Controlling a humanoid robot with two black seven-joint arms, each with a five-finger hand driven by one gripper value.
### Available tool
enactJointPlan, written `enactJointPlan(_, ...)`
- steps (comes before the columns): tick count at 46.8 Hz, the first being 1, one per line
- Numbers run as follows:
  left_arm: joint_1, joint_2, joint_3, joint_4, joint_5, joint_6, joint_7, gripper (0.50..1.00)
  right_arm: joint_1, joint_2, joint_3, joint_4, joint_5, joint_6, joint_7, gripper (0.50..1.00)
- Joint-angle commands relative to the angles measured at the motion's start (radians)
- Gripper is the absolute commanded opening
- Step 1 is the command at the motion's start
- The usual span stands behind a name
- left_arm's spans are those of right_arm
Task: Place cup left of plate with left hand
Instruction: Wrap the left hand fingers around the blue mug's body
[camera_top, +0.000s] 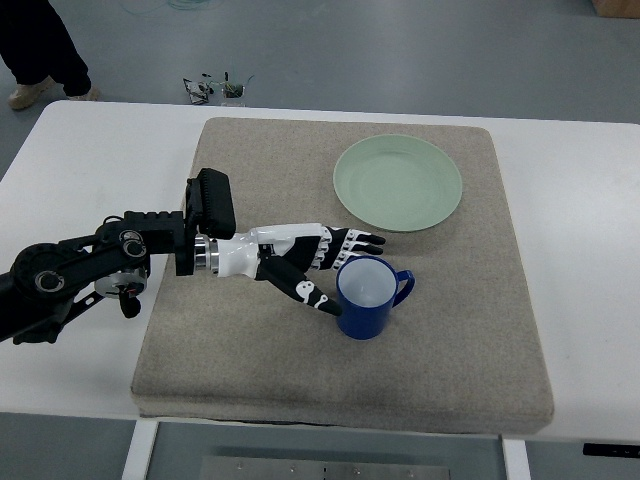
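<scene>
Blue cup (368, 297) stands upright on the grey mat (250, 340), mouth up, handle pointing toward the desk's right edge. It sits toward the mat's middle, nearer the front edge than the back, and lies in front of the plate (398, 183) rather than to its left, a strip of bare mat between the two.

I see the left hand (305, 262) reaching in from the left edge of the desk (80, 170), its black forearm crossing the mat's left border. White palm, black-and-white fingers (350, 243). The fingers are spread around the cup without being clamped: the upper ones stretch along the cup's far side at rim height, and the thumb lies against the near left side of the wall. Whether they press the cup or only touch it, I cannot tell from this angle.

Pale green plate lies flat near the mat's back right corner, close to the back edge.

The mat covers most of the white desk, leaving bare margins at left and right.

Beyond the desk's back edge, on the floor, I note a small tangle of dark clutter (215, 89), too small to identify. At the far left corner of the view a person's dark trouser legs (45, 45) and a light shoe (30, 94) stand on the floor.

Right arm does not show anywhere.
</scene>
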Motion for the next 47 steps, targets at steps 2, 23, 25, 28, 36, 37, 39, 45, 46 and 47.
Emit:
enactJointPlan(2, -0.002, -0.017, -0.001, 0.011, 0.017, 0.000, 0.000, 0.994, 0.000, 0.000, 0.000, 0.001, 0.000, 0.000, 0.000, 0.934)
enactJointPlan(23, -0.008, -0.099, -0.001, 0.083, 0.043, 0.000, 0.001, 0.994, 0.000, 0.000, 0.000, 0.001, 0.000, 0.000, 0.000, 0.934)
enactJointPlan(25, -0.008, -0.102, -0.001, 0.089, 0.045, 0.000, 0.001, 0.994, 0.000, 0.000, 0.000, 0.000, 0.000, 0.000, 0.000, 0.934)
enactJointPlan(28, -0.008, -0.112, -0.001, 0.100, 0.049, 0.000, 0.001, 0.994, 0.000, 0.000, 0.000, 0.000, 0.000, 0.000, 0.000, 0.934)
enactJointPlan(36, -0.009, -0.129, -0.004, 0.117, 0.054, 0.000, 0.000, 0.994, 0.000, 0.000, 0.000, 0.000, 0.000, 0.000, 0.000, 0.934)
enactJointPlan(37, -0.009, -0.129, -0.004, 0.117, 0.054, 0.000, 0.000, 0.994, 0.001, 0.000, 0.000, 0.000, 0.000, 0.000, 0.000, 0.934)
enactJointPlan(39, -0.009, -0.129, -0.009, 0.117, 0.053, 0.000, 0.000, 0.994, 0.000, 0.000, 0.000, 0.001, 0.000, 0.000, 0.000, 0.934)
enactJointPlan(45, -0.009, -0.138, -0.008, 0.117, 0.054, 0.000, 0.000, 0.994, 0.000, 0.000, 0.000, 0.000, 0.000, 0.000, 0.000, 0.934)
enactJointPlan(46, -0.009, -0.138, -0.006, 0.117, 0.054, 0.000, 0.000, 0.994, 0.000, 0.000, 0.000, 0.000, 0.000, 0.000, 0.000, 0.934)
enactJointPlan(47, -0.009, -0.138, -0.006, 0.116, 0.054, 0.000, 0.000, 0.992, 0.000, 0.000, 0.000, 0.000, 0.000, 0.000, 0.000, 0.934)
